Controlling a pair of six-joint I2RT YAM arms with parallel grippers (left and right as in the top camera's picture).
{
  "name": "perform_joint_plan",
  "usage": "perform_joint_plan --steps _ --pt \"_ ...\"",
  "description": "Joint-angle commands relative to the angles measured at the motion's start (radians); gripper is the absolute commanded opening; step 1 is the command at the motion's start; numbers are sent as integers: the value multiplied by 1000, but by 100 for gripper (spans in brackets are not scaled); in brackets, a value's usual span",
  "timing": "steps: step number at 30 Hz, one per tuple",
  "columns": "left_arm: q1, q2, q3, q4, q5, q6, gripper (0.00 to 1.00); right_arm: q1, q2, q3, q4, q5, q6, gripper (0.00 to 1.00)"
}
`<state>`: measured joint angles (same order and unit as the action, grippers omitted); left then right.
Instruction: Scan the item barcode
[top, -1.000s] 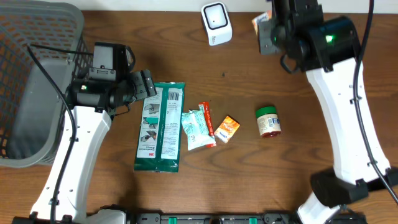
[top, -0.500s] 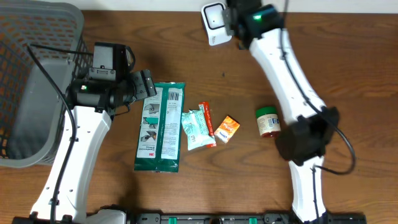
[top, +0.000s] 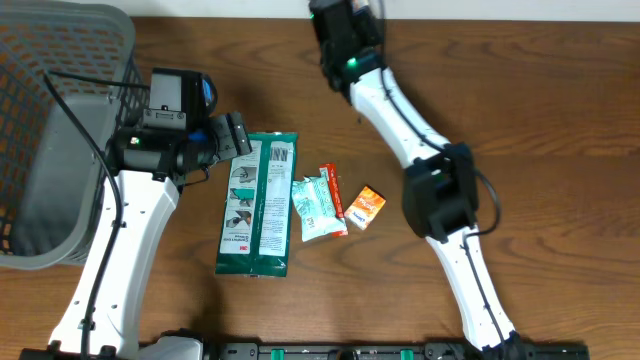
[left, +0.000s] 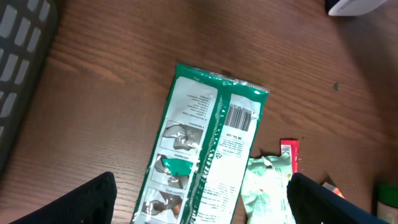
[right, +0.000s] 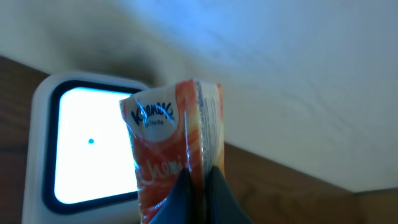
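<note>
In the right wrist view my right gripper (right: 202, 194) is shut on a small orange packet (right: 171, 146), held upright. It hangs directly in front of the white scanner (right: 74, 155), whose window glows bright. From overhead the right arm (top: 390, 95) reaches to the back middle of the table and hides the scanner and the packet. My left gripper (left: 205, 205) is open above a long green packet (left: 208, 143), whose barcode (left: 241, 116) faces up. Nothing is between its fingers.
A grey basket (top: 50, 130) fills the left side. Beside the green packet (top: 258, 205) lie a pale green pouch (top: 315, 208), a red stick (top: 333, 198) and a small orange sachet (top: 367, 207). A green-lidded jar (left: 387, 199) shows at the left wrist view's right edge.
The right arm has swung left along the back of the table, carrying the orange packet to the scanner, and it now covers the scanner and the jar from overhead. The left arm has stayed still.
</note>
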<state>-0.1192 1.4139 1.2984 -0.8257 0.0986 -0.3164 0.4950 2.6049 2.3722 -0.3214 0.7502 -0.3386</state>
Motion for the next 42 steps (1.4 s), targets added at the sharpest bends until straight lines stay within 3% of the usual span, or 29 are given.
perform_joint_plan --steps 1,9,13,20,25,34,42 --pt "3 5 1 0 -6 9 88 37 51 12 69 98 -241 1" --pt "3 5 1 -1 -6 9 88 58 64 12 121 79 -261 1" --pt "3 5 1 0 -6 9 88 56 51 14 158 173 -262 1" --pt "3 5 2 -1 -6 9 88 64 -100 16 126 195 -242 1" --pt "3 5 1 0 -6 9 88 76 -290 16 -153 110 -84 1" --pt "3 5 1 -1 -5 9 88 7 -552 16 -827 -165 370 1" --pt "3 5 2 0 -6 9 88 -204 -575 -5 -1198 -404 497 1"
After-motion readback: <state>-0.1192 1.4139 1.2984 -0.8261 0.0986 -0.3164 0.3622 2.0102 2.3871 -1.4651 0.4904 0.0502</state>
